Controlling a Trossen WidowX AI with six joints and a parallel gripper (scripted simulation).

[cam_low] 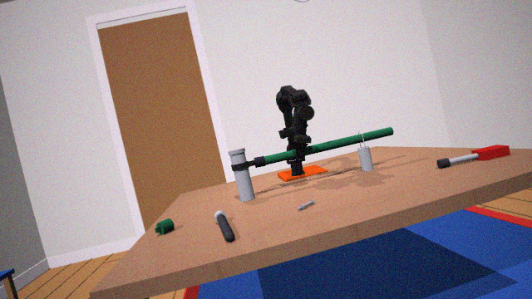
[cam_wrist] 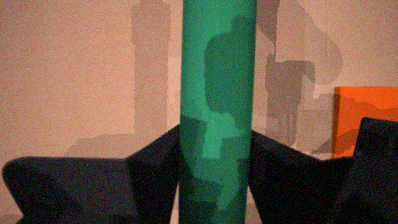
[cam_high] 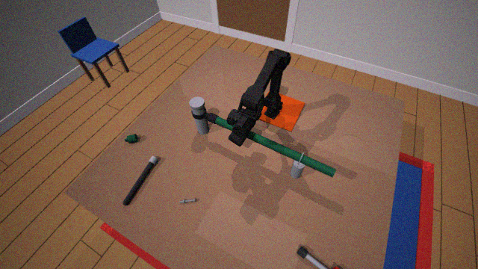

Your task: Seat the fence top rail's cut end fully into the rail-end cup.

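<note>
Green unmarked rail (cam_high: 278, 146) (cam_low: 337, 144) (cam_wrist: 218, 75) sits clamped in the pincer (cam_high: 237, 139) (cam_low: 297, 154) (cam_wrist: 209, 131)

The brown worktop (cam_high: 246, 232) (cam_low: 332, 224) carries two posts, big (cam_high: 202, 125) (cam_low: 244, 183) and small (cam_high: 296, 170) (cam_low: 366, 159), an orange plate (cam_high: 295, 112) (cam_low: 317, 169), a bolt (cam_high: 187, 200) (cam_low: 306, 205), a green fitting (cam_high: 131, 138) (cam_low: 165, 226), a dark rod (cam_high: 140, 182) (cam_low: 225, 227) and a red-handled tool (cam_high: 314, 260) (cam_low: 463, 158).
</note>
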